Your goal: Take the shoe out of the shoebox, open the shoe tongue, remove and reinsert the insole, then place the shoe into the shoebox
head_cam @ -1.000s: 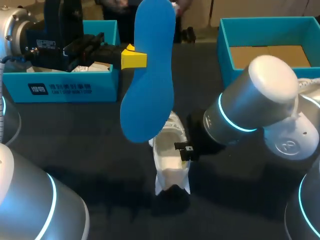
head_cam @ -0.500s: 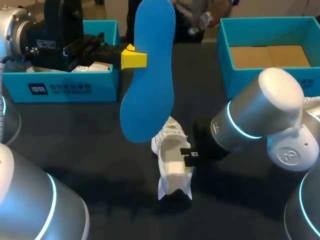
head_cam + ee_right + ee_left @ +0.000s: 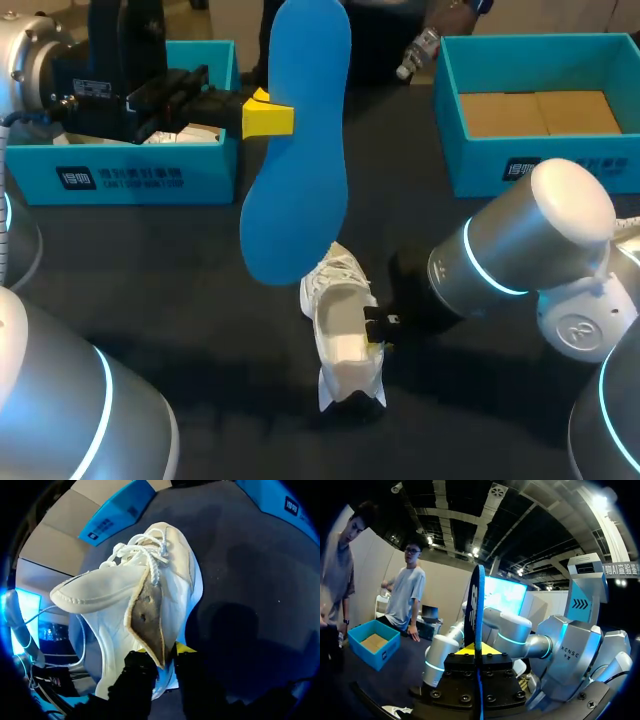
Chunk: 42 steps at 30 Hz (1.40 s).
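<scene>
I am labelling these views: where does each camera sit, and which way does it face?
Head view: above and behind the robot, looking down on the table; the left end effector holds the insole upright, the right arm is at the shoe.
Left wrist view: on the left wrist, looking out along the left end effector; the insole stands edge-on in it.
Right wrist view: on the right wrist, looking down at the shoe; the right end effector grips its side.
Shared: the shoe, in head and right wrist views.

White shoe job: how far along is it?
Done: the white lace-up shoe is out, over the dark table, and its blue foam insole is out. In hand: left gripper grips the insole aloft; right gripper pinches the shoe's side. Left: reinserting, boxing.
</scene>
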Each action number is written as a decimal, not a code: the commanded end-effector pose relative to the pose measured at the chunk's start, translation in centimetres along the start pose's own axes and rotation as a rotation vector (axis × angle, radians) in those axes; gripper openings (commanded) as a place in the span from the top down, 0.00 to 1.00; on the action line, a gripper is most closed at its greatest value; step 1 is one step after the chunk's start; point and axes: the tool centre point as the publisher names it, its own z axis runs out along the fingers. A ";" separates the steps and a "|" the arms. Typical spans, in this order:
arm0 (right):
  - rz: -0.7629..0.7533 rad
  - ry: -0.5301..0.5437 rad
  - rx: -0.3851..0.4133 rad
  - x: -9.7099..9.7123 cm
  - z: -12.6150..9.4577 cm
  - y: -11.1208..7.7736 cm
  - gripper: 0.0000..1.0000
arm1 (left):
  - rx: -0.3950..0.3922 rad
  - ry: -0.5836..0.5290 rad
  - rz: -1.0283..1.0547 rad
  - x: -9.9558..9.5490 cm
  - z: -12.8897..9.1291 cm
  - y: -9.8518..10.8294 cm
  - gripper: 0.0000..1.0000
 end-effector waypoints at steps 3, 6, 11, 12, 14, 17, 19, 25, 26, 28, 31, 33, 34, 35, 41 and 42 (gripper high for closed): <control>0.008 0.027 0.003 0.5 -1.2 0.1 0.00 | -0.004 0.004 0.000 -0.2 0.1 -0.2 1.00; 0.034 0.078 0.002 0.9 -2.7 0.3 0.00 | -0.004 0.004 0.000 -0.2 0.1 -0.2 1.00; 0.047 0.203 -0.010 1.3 -6.2 0.6 0.00 | -0.004 0.004 0.000 -0.2 0.1 -0.2 1.00; 0.058 0.219 -0.009 1.3 -7.0 0.8 0.00 | -0.004 0.004 0.000 -0.2 0.1 -0.2 1.00; 0.076 0.299 -0.003 1.4 -8.5 1.3 0.00 | -0.004 0.004 0.000 -0.2 0.1 -0.2 1.00; 0.077 0.295 0.010 1.5 -9.2 1.6 0.00 | -0.004 0.004 0.000 -0.2 0.1 -0.2 1.00; 0.077 0.295 0.010 1.5 -9.2 1.6 0.00 | -0.004 0.004 0.000 -0.2 0.1 -0.2 1.00; 0.077 0.295 0.010 1.5 -9.2 1.6 0.00 | -0.004 0.004 0.000 -0.2 0.1 -0.2 1.00; 0.099 0.363 0.045 1.4 -8.3 1.4 0.00 | -0.004 0.004 0.000 -0.2 0.1 -0.2 1.00; 0.070 0.500 0.025 1.6 -8.3 1.6 0.00 | -0.004 0.004 0.000 -0.2 0.1 -0.2 1.00; 0.064 0.614 0.011 1.7 -10.5 2.1 0.00 | -0.004 0.004 0.000 -0.2 0.1 -0.2 1.00; 0.054 0.657 0.010 1.8 -12.1 2.6 0.00 | -0.004 0.004 0.000 -0.2 0.1 -0.2 1.00; 0.047 0.683 0.000 1.8 -12.9 2.8 0.00 | -0.004 0.004 0.000 -0.2 0.1 -0.2 1.00; 0.045 0.691 0.000 1.8 -13.4 3.0 0.00 | -0.004 0.004 0.000 -0.2 0.1 -0.2 1.00; 0.034 0.835 -0.009 1.5 -15.5 4.5 0.00 | -0.004 0.004 0.000 -0.2 0.1 -0.2 1.00; 0.034 0.835 -0.009 1.5 -15.5 4.5 0.00 | -0.004 0.004 0.000 -0.2 0.1 -0.2 1.00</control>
